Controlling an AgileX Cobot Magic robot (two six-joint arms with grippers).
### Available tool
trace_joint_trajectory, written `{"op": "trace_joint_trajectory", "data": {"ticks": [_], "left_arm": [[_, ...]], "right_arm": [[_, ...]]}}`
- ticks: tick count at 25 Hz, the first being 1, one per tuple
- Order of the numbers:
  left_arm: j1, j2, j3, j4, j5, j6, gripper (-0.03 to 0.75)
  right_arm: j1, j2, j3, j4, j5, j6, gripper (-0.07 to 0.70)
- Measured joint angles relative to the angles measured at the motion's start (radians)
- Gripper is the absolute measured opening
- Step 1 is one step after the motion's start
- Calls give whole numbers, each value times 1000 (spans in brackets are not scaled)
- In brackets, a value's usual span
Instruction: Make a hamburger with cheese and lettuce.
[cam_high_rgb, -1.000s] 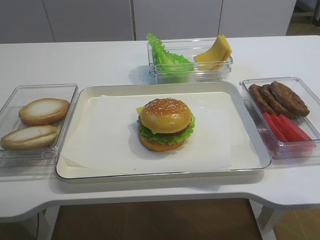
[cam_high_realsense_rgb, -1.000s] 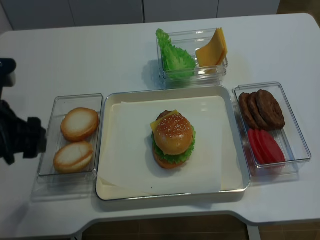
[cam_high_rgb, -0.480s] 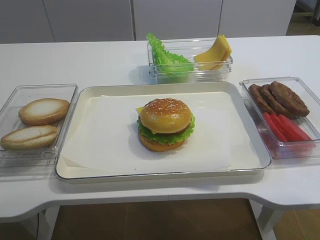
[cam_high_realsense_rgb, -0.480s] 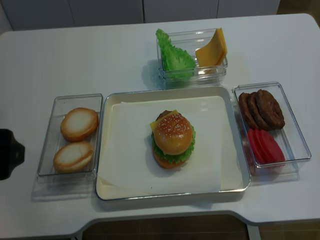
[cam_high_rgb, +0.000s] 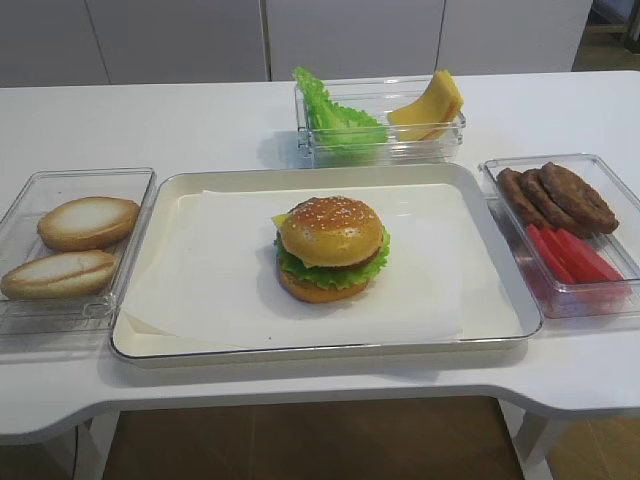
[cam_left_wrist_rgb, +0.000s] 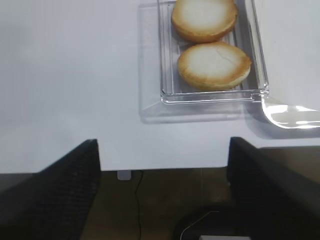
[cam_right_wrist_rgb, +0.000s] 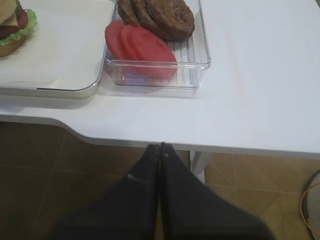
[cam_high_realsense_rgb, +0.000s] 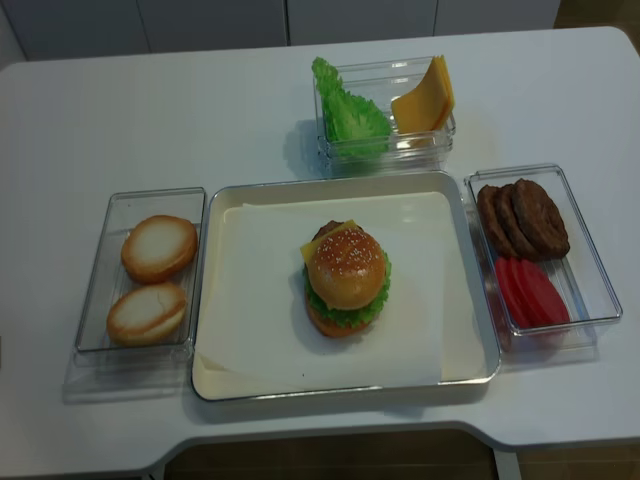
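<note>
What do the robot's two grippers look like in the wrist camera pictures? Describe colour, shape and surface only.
The right gripper shows as black, smooth fingers that taper to a narrow tip. The left gripper shows two broad, blocky black fingers with a fine textured surface. No markings, or cables on them, are visible.

A white tabletop (cam_high_rgb: 180, 120) carries a metal tray (cam_high_rgb: 150, 350) lined with white paper (cam_high_rgb: 210, 280). Left of it, a clear bin (cam_high_realsense_rgb: 120, 205) holds two bun halves (cam_high_realsense_rgb: 158, 248). Right, another holds brown patties (cam_high_realsense_rgb: 522, 217) and tomato slices (cam_high_realsense_rgb: 531, 292). Behind, a third holds lettuce leaves (cam_high_realsense_rgb: 348, 112) and cheese slices (cam_high_realsense_rgb: 424, 98).
</note>
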Motion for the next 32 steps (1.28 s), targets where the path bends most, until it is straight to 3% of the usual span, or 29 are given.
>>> {"op": "trace_joint_trajectory", "data": {"ticks": [13,28,32], "left_arm": [[1,-305,172,-2,16,-18,568],[2,-561,192,-45,22,22,566],[2,-617,209,-49,22,77,566]], "right_arm": [[0,0,0,0,0,0,-70],[0,0,0,0,0,-4,-70],[0,0,0,0,0,-4,-70]]}}
